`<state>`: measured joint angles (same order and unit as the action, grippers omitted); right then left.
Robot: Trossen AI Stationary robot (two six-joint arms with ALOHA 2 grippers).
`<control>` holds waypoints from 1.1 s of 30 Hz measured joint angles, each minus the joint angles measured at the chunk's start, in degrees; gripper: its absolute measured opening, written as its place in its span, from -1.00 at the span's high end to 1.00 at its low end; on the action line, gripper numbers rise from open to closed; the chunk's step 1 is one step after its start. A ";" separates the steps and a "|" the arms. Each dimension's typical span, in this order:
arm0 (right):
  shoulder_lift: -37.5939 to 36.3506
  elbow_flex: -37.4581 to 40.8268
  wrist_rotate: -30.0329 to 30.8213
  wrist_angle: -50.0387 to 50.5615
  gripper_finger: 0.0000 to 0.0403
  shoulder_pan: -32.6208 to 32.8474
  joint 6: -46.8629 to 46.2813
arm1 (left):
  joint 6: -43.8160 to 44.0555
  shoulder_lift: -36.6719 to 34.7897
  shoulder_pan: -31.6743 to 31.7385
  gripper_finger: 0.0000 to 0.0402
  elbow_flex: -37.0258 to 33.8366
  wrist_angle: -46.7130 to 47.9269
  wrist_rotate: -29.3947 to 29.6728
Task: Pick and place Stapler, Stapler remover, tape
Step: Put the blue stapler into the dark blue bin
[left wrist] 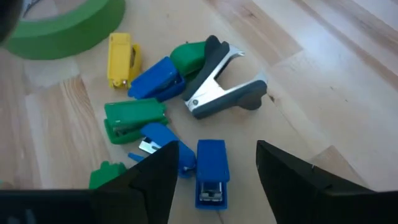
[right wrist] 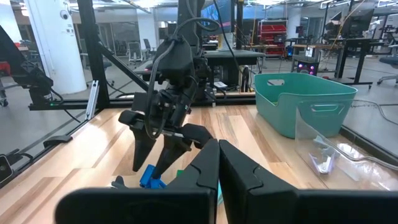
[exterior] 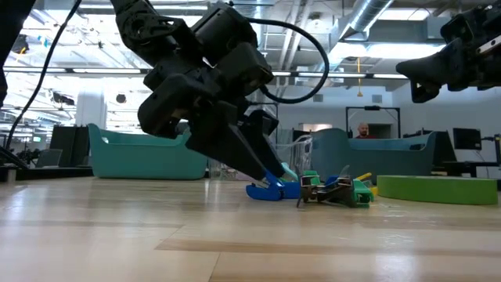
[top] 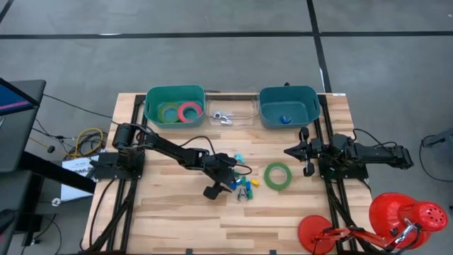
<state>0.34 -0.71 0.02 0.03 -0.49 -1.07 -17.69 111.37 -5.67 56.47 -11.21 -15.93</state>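
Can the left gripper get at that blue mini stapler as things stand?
Probably yes. The left gripper is open, and the blue stapler lies between its fingers. A second blue stapler crowds one finger and might get nudged.

Three bins are set in a row along the table's (top: 177, 219) far edge: a left bin (top: 152, 113), a middle bin (top: 244, 117) and a right bin (top: 308, 113). Two tape rolls (top: 180, 112) are placed in the left bin. A third tape roll (top: 277, 176) lies flat on the table, right of a cluster of small staplers (top: 243, 185). In the cluster, a staple remover (left wrist: 224, 87) lies beside the staplers.
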 joint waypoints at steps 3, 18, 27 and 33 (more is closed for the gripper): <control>0.02 0.00 0.00 0.00 1.00 -0.01 0.01 | 0.02 0.00 0.00 0.07 0.00 0.02 0.01; 0.01 0.00 0.00 0.00 1.00 -0.01 0.01 | 0.13 -0.02 0.00 0.49 0.00 0.03 0.05; 0.00 0.00 0.02 0.00 1.00 0.00 -0.01 | 0.13 -0.04 0.00 0.59 0.00 0.03 0.07; 0.00 0.00 0.01 0.00 1.00 0.00 -0.01 | 0.13 -0.05 0.00 0.65 0.00 0.03 0.07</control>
<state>0.34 -0.71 0.03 0.03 -0.50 -1.08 -17.56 111.32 -5.67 56.47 -11.18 -15.86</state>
